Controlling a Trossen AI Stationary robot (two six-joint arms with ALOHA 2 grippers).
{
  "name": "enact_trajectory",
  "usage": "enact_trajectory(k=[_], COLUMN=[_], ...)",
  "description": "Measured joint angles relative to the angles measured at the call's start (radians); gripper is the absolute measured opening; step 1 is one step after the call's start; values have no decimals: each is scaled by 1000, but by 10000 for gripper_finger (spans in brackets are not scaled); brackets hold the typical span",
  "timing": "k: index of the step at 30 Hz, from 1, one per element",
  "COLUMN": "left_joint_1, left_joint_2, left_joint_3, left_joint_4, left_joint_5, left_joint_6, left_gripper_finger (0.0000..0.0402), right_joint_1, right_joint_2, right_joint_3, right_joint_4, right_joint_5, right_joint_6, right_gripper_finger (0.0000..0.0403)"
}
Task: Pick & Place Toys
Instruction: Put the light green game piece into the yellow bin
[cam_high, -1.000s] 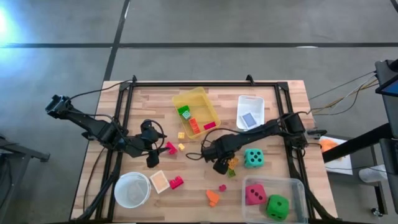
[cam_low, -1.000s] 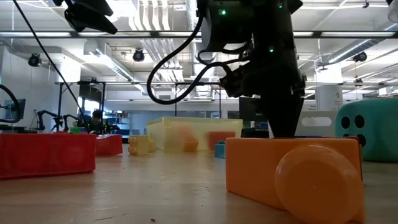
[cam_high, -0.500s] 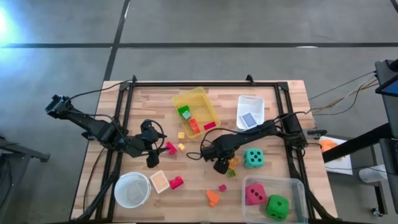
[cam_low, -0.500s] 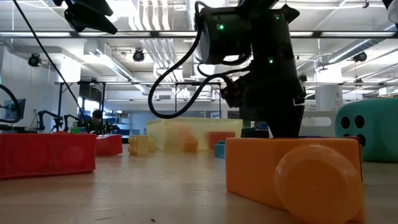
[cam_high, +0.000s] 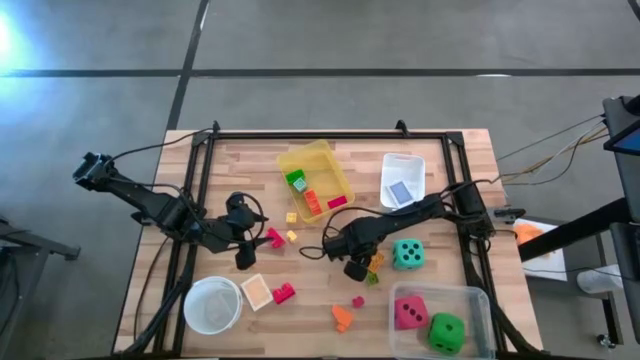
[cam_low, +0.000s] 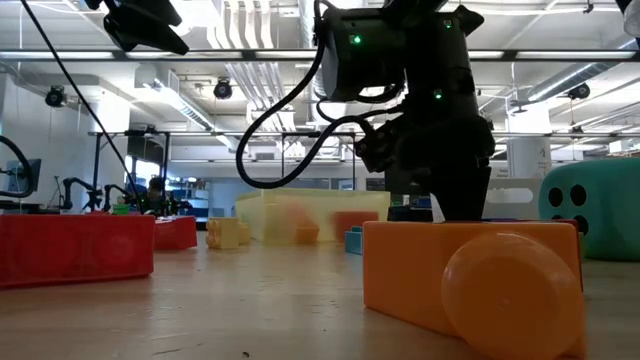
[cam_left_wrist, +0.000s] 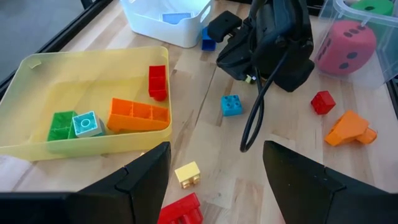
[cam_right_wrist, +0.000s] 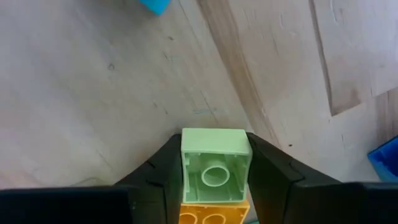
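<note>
My right gripper (cam_high: 358, 266) points down at the table just left of the teal die (cam_high: 406, 254), shut on a light green block (cam_right_wrist: 215, 167) that is right beside a separate orange block (cam_right_wrist: 211, 214). My left gripper (cam_left_wrist: 214, 180) hangs open above the table's left half, near a pink block (cam_high: 272, 238) and a small yellow block (cam_left_wrist: 188, 173), touching nothing. Loose toys lie around: a blue block (cam_left_wrist: 232, 104), a red block (cam_high: 284, 292) and an orange block (cam_high: 343, 318). In the low view that orange block (cam_low: 470, 280) hides my right fingertips. My right gripper pinches the green block's two opposite side walls (cam_right_wrist: 185, 163) between its two fingers, coming from above and pointing down. The block's hollow side faces up toward the wrist. The orange block lies loose beside it. Whether the green block rests on the table I cannot tell.
A yellow bin (cam_high: 340, 165) with several blocks stands at the far middle, a white bin (cam_high: 418, 166) right of it. A clear bin (cam_high: 468, 297) at the near right holds a pink-red die (cam_high: 409, 312) and a green die (cam_high: 446, 331). A white bowl (cam_high: 212, 305) stands near left.
My right gripper has come down a little toward the table over the blocks beside the teal die, as the low view shows.
</note>
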Motion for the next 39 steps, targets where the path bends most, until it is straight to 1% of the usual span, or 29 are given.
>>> enact_trajectory(k=[6, 12, 23, 26, 32, 39], left_joint_1=[0, 0, 0, 0, 0, 0], left_joint_2=[0, 0, 0, 0, 0, 0], left_joint_3=[0, 0, 0, 0, 0, 0], left_joint_4=[-18, -26, -14, -14, -13, -13], left_joint_5=[0, 0, 0, 0, 0, 0], left_joint_6=[1, 1, -3, -3, -3, -3], left_gripper_finger=[258, 258, 258, 258, 258, 258], right_joint_1=[6, 8, 16, 9, -56, -172], right_joint_2=[-10, -71, -254, -302, -351, -321], right_joint_3=[13, 47, 66, 67, 87, 191], right_joint_4=[-2, 0, -5, -5, -1, -2], right_joint_5=[3, 11, 136, 155, 161, 148], right_joint_6=[-12, -18, -26, -37, -78, -171], right_gripper_finger=[128, 128, 128, 128, 128, 128])
